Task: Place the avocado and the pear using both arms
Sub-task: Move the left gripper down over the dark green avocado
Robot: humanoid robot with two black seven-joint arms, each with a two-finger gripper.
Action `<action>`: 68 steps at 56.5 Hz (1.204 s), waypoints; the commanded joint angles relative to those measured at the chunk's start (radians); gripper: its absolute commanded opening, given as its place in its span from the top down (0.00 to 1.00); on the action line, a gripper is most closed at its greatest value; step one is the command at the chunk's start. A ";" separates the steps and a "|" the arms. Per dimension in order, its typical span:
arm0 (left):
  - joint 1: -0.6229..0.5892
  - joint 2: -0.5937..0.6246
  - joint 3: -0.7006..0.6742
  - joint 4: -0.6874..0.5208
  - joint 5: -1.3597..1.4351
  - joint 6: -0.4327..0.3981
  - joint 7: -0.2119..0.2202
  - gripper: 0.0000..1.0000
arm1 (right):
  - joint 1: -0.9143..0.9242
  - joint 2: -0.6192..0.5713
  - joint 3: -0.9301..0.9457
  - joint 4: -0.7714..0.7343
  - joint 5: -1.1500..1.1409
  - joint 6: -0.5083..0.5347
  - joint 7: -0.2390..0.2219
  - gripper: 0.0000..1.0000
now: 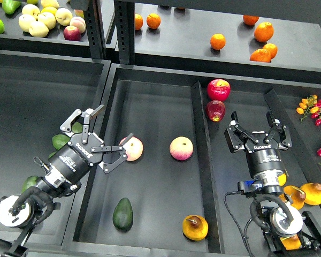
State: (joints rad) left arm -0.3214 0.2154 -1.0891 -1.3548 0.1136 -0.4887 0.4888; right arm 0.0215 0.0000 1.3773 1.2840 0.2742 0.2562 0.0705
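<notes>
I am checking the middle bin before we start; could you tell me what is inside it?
Inside the black middle bin: a dark green glossy avocado, a squat orange-yellow pear and two round pink-yellow fruits. The left gripper partly covers one fruit.

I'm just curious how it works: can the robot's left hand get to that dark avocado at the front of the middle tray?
Probably yes. The left hand hangs open above that tray, and the avocado lies uncovered with nothing nearby.
</notes>
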 commanded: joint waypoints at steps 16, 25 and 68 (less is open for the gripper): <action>-0.353 0.384 0.486 0.003 -0.002 0.000 0.000 0.01 | 0.000 0.000 -0.004 0.000 0.000 0.000 0.000 0.00; -0.527 0.403 0.695 0.005 0.000 0.000 0.000 0.01 | 0.000 0.000 -0.004 0.000 0.000 0.000 0.000 0.00; -0.998 0.223 1.364 0.049 0.152 0.000 0.000 0.01 | 0.000 0.000 -0.006 0.003 0.000 -0.002 -0.003 0.00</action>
State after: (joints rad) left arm -1.3106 0.4847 0.2278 -1.3068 0.2447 -0.4887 0.4886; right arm 0.0214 0.0000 1.3718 1.2872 0.2747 0.2546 0.0679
